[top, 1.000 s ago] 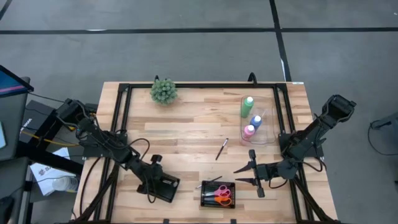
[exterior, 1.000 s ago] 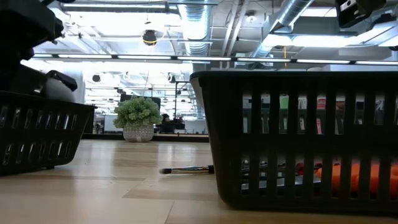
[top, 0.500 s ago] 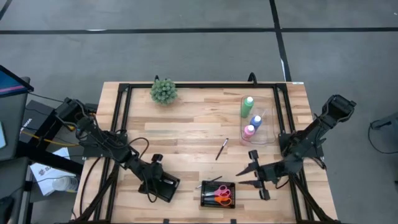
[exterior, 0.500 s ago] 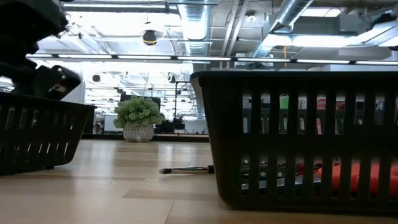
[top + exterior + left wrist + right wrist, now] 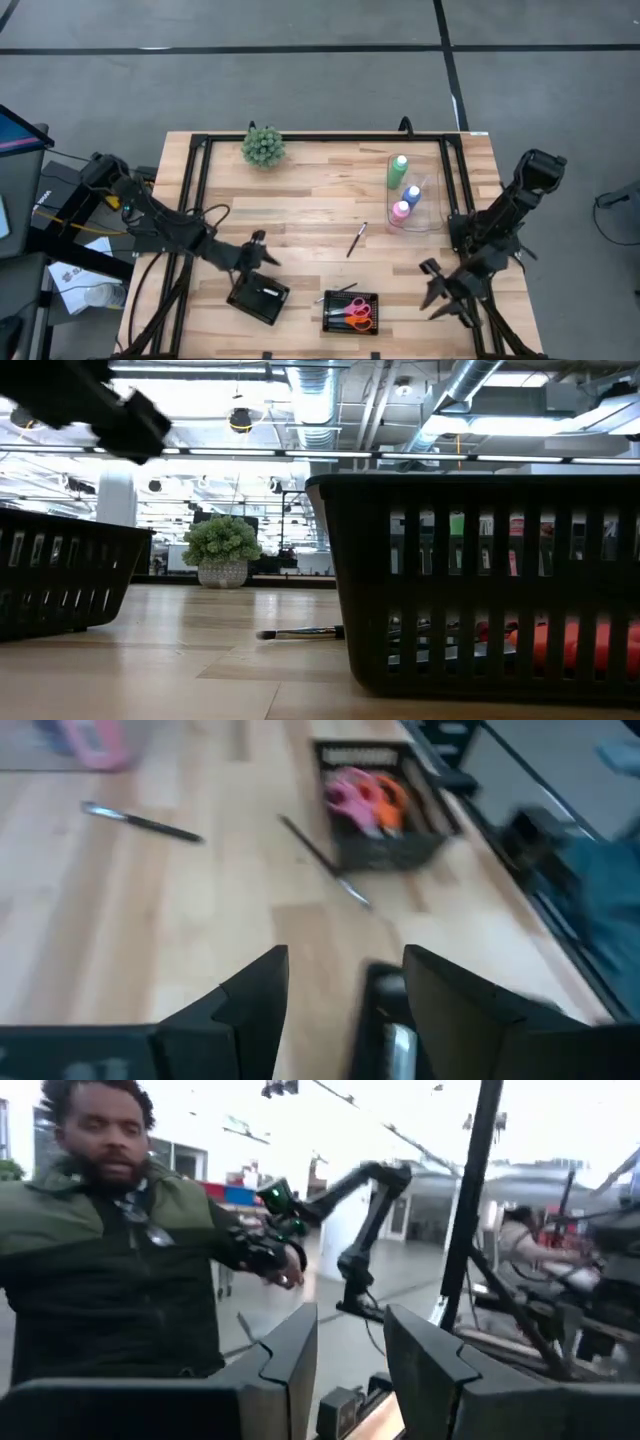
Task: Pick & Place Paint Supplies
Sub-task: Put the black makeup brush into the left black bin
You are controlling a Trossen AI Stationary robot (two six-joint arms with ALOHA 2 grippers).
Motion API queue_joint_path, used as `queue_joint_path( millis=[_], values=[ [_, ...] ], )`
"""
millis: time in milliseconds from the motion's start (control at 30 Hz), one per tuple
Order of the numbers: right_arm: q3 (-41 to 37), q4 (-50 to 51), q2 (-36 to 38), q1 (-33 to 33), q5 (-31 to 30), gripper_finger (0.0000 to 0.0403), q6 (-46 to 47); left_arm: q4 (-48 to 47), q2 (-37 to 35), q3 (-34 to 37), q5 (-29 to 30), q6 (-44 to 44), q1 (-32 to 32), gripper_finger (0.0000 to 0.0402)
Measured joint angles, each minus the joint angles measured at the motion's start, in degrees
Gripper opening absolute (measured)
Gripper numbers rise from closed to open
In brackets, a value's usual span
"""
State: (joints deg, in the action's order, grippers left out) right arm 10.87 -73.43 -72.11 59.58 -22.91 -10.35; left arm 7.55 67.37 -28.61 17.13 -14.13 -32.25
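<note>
My left gripper (image 5: 262, 248) (image 5: 345, 1010) hangs open above a black tray (image 5: 250, 305) near the table's front left, in which a thin brush (image 5: 266, 292) lies. My right gripper (image 5: 436, 292) (image 5: 350, 1370) is open and holds nothing at the table's near right edge, pointing out into the room. Pink and orange scissors (image 5: 357, 312) (image 5: 365, 800) lie in a second black tray (image 5: 326, 320). One brush (image 5: 338, 292) rests against that tray's far side, another (image 5: 356, 240) lies flat mid-table. Green (image 5: 399, 170), blue (image 5: 411, 195) and pink (image 5: 400, 212) bottles stand in a clear tray (image 5: 432, 205).
A green plant ball (image 5: 264, 146) stands at the table's far edge. A black metal frame (image 5: 196, 180) runs along the table's sides. Bare wood lies between the two black trays and the plant. A person (image 5: 110, 1270) stands in the room beyond the right gripper.
My left gripper has risen out of the front-left tray and moved toward the far side, leaving a brush lying in the tray. My right gripper has swung from beside the scissors tray toward the table's near right edge and tipped up, turning away from the table.
</note>
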Motion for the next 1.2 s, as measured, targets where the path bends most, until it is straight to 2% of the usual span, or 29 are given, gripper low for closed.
queue_joint_path(
  millis=[233, 367, 567, 700, 800, 967, 1200],
  values=[
    [-10.5, -14.7, 2.6, 6.4, -8.0, 0.0109, -3.8, -0.1, 4.5, -6.1, -5.4, 3.0, 11.1, 0.0191],
    [-10.4, -15.7, 3.1, 6.4, -12.4, 0.0109, -6.7, 0.1, 10.9, -12.2, -7.6, 3.2, 18.3, 0.0191],
    [-10.4, -16.0, 4.7, 6.4, -13.6, 0.0109, -8.1, -0.7, 23.0, -22.0, -16.8, 1.4, 27.1, 0.0191],
    [-10.4, -15.8, 4.7, 6.4, -13.6, 0.0109, -7.8, -7.0, 31.5, -30.0, -19.5, 1.4, 30.2, 0.0204],
    [-10.4, -15.5, 4.7, 6.4, -13.6, 0.0109, -7.9, -12.7, 37.2, -36.6, -21.8, 1.4, 31.5, 0.0234],
    [-10.4, -13.7, 4.6, 6.4, -13.6, 0.0109, -7.7, -22.4, 44.6, -47.9, -22.1, 1.2, 32.2, 0.0287],
    [-10.4, -13.5, 4.6, 6.4, -17.5, 0.0109, -8.1, -27.9, 53.5, -60.0, -22.4, -5.0, 32.2, 0.0294]
  ],
)
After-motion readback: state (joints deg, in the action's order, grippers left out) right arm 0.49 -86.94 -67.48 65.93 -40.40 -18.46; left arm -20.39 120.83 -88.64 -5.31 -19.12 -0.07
